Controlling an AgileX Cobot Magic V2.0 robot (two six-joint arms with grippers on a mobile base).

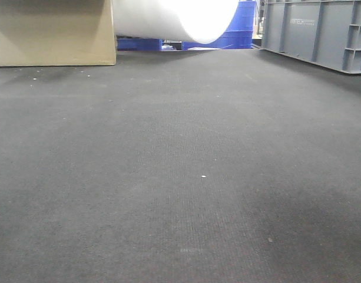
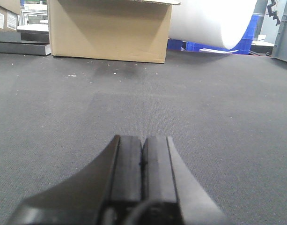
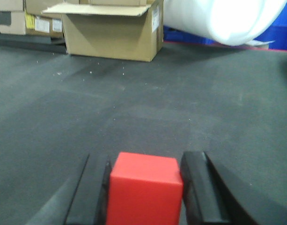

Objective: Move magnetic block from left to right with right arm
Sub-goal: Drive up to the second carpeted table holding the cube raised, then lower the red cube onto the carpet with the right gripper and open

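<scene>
Red block (image 3: pixel 145 190) between the two dark fingers (image 3: pixel 92 193) of the right hand (image 3: pixel 145 192), low and near in the right wrist view. Left finger pressed flat against the left side of the block, right finger right beside the other side, maybe touching, hard to tell for sure. So right hand clamped on the block, or very nearly so. Block upright, flat top in view, plain red faces, sharp edges. Bottom of the block cut off by the picture edge, but the block is lifted off the surface. Dark gray surface (image 3: pixel 134 103) all around, rough like carpet, with tiny white specks far off on the left. Brown cardboard box (image 3: pixel 113 33) far away on the left, flaps open, white labels on more boxes behind. Big white roll (image 3: pixel 218 18) far away on the right, blue crates behind. In the left wrist view, left hand (image 2: pixel 143 161) low over the same gray surface, its two black fingers (image 2: pixel 127 168) pressed together, nothing between. Same brown box (image 2: pixel 108 30) far ahead there, white roll (image 2: pixel 213 21) to the right. In the front view, only gray surface (image 1: pixel 180 177), the box (image 1: pixel 50 32) far left, the white roll (image 1: pixel 174 17) in the middle, a gray crate (image 1: pixel 318 32) far right. No block and no hands in that view.
</scene>
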